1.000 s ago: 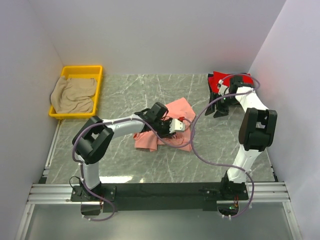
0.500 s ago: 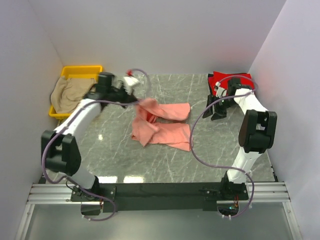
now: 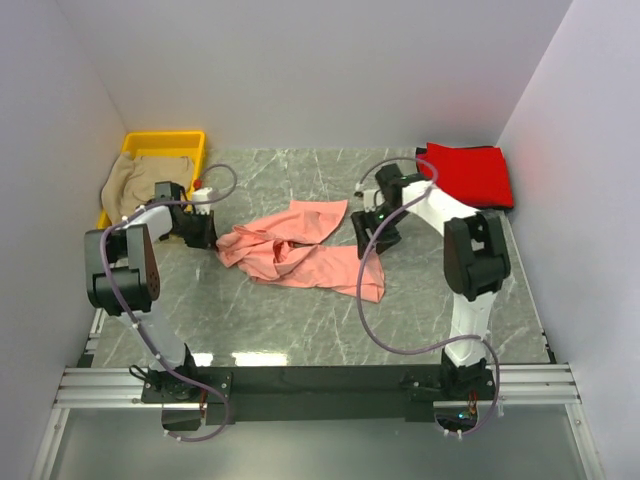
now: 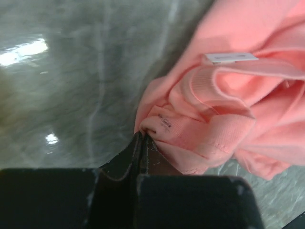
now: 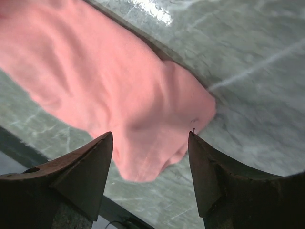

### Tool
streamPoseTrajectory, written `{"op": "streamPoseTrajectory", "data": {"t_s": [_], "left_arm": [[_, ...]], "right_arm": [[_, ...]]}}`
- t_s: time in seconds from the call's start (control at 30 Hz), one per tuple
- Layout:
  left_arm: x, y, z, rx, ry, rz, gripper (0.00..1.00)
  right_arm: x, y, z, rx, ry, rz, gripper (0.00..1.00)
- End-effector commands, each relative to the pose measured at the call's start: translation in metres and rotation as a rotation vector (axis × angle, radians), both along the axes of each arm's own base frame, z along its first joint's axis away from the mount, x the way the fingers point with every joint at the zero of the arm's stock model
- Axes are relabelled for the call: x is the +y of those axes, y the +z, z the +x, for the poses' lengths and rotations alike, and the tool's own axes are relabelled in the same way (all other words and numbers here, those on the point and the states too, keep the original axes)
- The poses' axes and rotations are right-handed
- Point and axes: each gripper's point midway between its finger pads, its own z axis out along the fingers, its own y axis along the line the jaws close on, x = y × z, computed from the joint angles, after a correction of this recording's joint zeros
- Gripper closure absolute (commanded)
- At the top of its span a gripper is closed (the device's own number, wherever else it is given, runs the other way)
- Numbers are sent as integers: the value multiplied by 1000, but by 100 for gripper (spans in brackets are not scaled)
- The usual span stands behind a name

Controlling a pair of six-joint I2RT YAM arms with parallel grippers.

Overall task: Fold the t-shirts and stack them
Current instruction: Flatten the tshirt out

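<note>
L gripper (image 4: 142, 138): pinched tight on soft fold of salmon-pink tee (image 4: 224, 95), right by ribbed neckband, white label showing. Tee crumpled, stretched across glossy grey marble table (image 3: 300, 320) btwn both grippers. R gripper (image 5: 150, 138): jaws wide, straddling tee's rounded right corner. Red tee (image 3: 465, 172) folded flat, far right. Beige tee (image 3: 140, 188) bunched in yellow bin (image 3: 165, 138), far left.

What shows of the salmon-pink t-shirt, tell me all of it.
The salmon-pink t-shirt is soft plain cloth, lying crumpled and drawn out sideways on the marbled table. A ribbed collar and a white label show near its left end, where the left gripper is shut on a fold. The right gripper hangs open over its right corner; contact cannot be told.
</note>
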Motion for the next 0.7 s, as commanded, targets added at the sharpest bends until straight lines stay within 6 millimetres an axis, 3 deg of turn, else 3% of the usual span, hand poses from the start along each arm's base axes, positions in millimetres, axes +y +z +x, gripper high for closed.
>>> {"op": "streamPoseTrajectory", "data": {"t_s": [0.0, 0.17, 0.27, 0.3, 0.37, 0.43, 0.53, 0.6, 0.67], "left_arm": [[10, 18, 21, -14, 73, 1, 99], [12, 18, 29, -4, 80, -1, 99], [13, 23, 32, -15, 78, 0, 99], [14, 24, 33, -17, 81, 2, 99], [15, 31, 35, -32, 78, -3, 99], [18, 36, 35, -40, 87, -11, 99], [23, 51, 30, -53, 89, -41, 99], [27, 59, 19, -41, 82, -56, 99], [27, 61, 6, -22, 76, -50, 99]], "right_arm": [[6, -12, 10, -45, 64, -91, 29], [12, -32, -1, -29, 145, -205, 30], [2, -47, -4, -9, 147, -274, 61], [-2, -44, -2, -24, 145, -283, 82], [-11, -34, 8, -57, 113, -290, 100], [-25, -8, 22, -100, 66, -266, 100], [-43, 34, 26, -152, 28, -198, 100], [-75, 50, 20, -176, 22, -242, 100], [-99, 45, 3, -147, 30, -295, 100]]}}
